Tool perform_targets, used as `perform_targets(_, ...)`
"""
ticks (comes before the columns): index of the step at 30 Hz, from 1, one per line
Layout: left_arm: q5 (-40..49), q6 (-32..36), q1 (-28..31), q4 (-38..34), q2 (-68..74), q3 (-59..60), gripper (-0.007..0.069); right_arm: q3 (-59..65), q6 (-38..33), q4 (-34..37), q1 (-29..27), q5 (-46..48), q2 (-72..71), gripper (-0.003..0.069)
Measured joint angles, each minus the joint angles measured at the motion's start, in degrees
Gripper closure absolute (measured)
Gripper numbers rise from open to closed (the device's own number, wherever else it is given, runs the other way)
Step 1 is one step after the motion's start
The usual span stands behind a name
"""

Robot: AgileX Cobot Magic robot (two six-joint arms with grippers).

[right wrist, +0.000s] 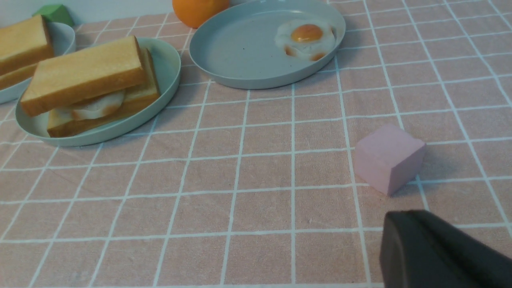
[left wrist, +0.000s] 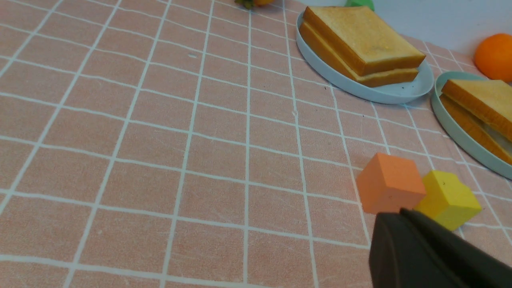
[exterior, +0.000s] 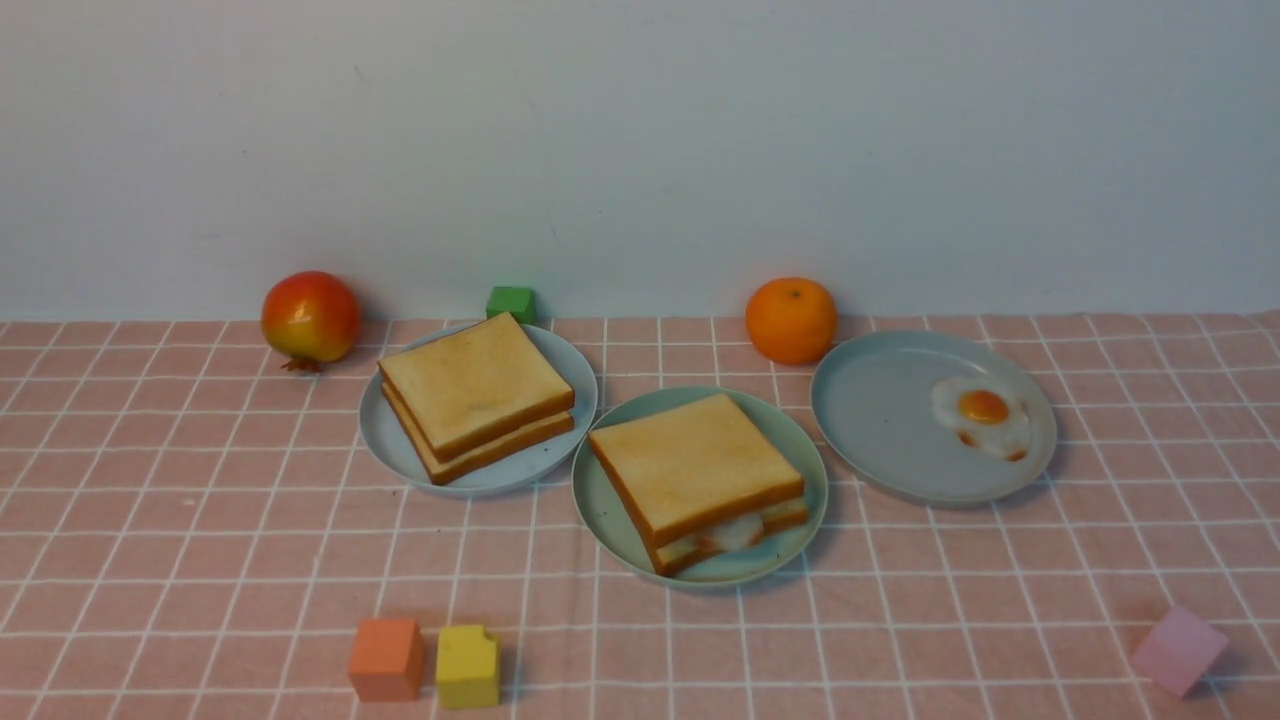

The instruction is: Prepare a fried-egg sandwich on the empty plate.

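The fried-egg sandwich (exterior: pixel 700 478), two toast slices with white egg showing between them, lies on the mint-green plate (exterior: pixel 610 510) at the table's middle. It also shows in the right wrist view (right wrist: pixel 86 84) and, partly, in the left wrist view (left wrist: pixel 480 108). Neither arm shows in the front view. My left gripper (left wrist: pixel 400 214) has its black fingers together, empty, raised over the cloth short of the orange cube (left wrist: pixel 390 184). My right gripper (right wrist: pixel 404 216) has its fingers together, empty, near the pink cube (right wrist: pixel 388 158).
A toast pile (exterior: pixel 475 393) sits on a pale plate (exterior: pixel 385 440) at the left. A bare fried egg (exterior: pixel 985 412) lies on a grey-blue plate (exterior: pixel 880 420) at the right. An orange (exterior: pixel 790 320), a red fruit (exterior: pixel 310 317), a green cube (exterior: pixel 511 302) and a yellow cube (exterior: pixel 467 666) stand around.
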Motion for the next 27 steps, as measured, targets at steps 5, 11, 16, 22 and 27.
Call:
perform_targets(5, 0.0, -0.1, 0.0, 0.0, 0.0, 0.0, 0.0612, 0.0, 0.0, 0.0, 0.0, 0.0, 0.0, 0.0636)
perform_targets(11, 0.0, -0.2, 0.0, 0.0, 0.0, 0.0, 0.0612, 0.0, 0.0, 0.0, 0.0, -0.1, 0.0, 0.0636)
perform_targets(16, 0.1, -0.2, 0.0, 0.0, 0.0, 0.0, 0.0612, 0.0, 0.0, 0.0, 0.0, -0.1, 0.0, 0.0631)
perform_targets(22, 0.1, -0.2, 0.0, 0.0, 0.0, 0.0, 0.0612, 0.0, 0.0, 0.0, 0.0, -0.1, 0.0, 0.0629)
perform_targets(27, 0.1, -0.3, 0.0, 0.0, 0.0, 0.0, 0.0612, 0.0, 0.0, 0.0, 0.0, -0.1, 0.0, 0.0626)
